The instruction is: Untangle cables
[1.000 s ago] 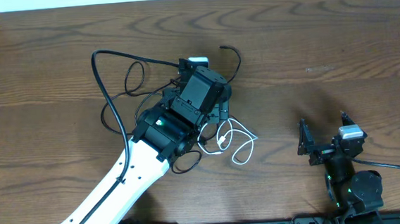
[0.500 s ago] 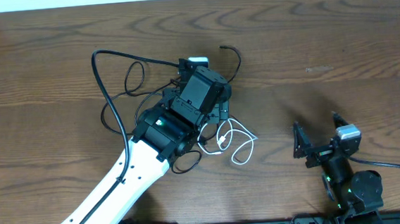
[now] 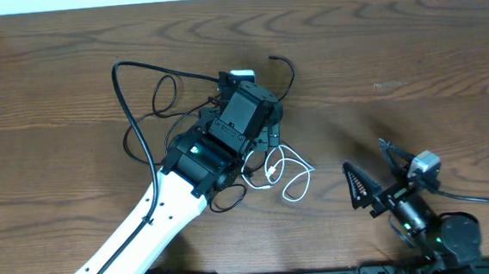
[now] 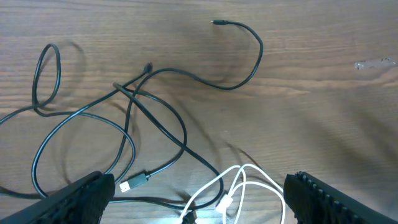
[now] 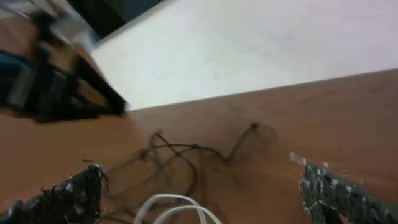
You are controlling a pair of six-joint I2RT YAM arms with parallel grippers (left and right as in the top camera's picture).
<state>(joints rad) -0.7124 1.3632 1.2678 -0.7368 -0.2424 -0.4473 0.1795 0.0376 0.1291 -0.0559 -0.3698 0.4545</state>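
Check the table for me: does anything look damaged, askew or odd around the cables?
Nothing looks damaged. The black cables lie crossed and looped over each other, the white cable coiled beside them. One oddity: a small pale mark or scrap on the table, off to the right; cannot tell which.

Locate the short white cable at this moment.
Overhead, the white cable lies looped near the middle of the table, at the lower right edge of the black cables, partly under the open left gripper.

Matt wood-grain table (image 3: pixel 410 39), thin smooth black cables (image 4: pixel 124 91), glossy white cable (image 4: pixel 246 167), smooth white plastic arm shell (image 3: pixel 138 222)
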